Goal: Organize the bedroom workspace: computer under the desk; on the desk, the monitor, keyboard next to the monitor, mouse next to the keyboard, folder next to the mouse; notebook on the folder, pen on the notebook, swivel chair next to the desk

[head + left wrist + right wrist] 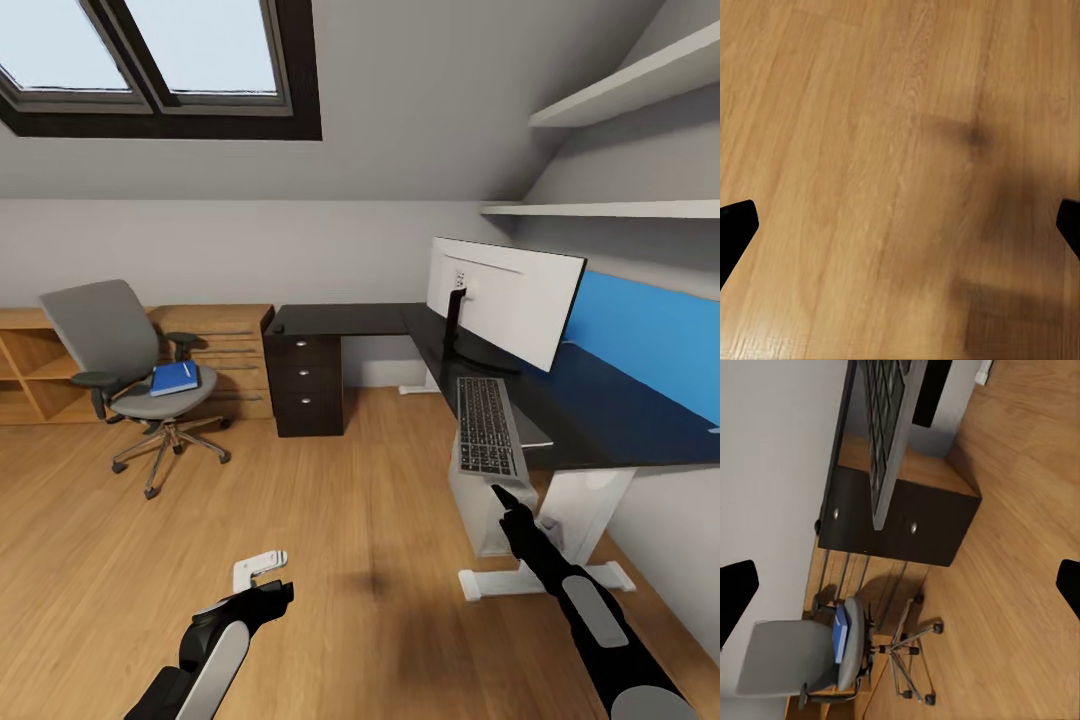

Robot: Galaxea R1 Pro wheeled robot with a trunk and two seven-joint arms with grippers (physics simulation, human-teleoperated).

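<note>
Keyboard (489, 427) sits at the desk (600, 420) front edge, right of centre in the head frame, its near end hanging past the edge, long axis running away from the camera. Right gripper (503, 497) is just below that near end, fingertips close to it; contact not clear. In the right wrist frame the finger tips sit at the far left and right edges (735, 596), wide apart, nothing between them, so that pincer is spread. The keyboard (889, 427) shows there top centre, seen from low along its length.

Monitor (505, 298) stands on the desk behind the keyboard, white back toward camera, round black base (480, 355) on the top. A pale box, likely the computer (480, 500), is under the desk below the keyboard, mostly hidden.

Chair (130, 365) is at left mid-frame, well apart from the desk, in front of a wooden dresser (225, 350). Blue folder (175, 378) lies on its seat; also seen in the right wrist frame (840, 631), lower left. Drawer unit (308, 385) is at the desk's left end, centre frame.

Left gripper (275, 590) is low at bottom left over bare wood floor (350, 560). Left wrist frame: finger tips at the far edges (735, 225), floor between, holding nothing, spread wide.
</note>
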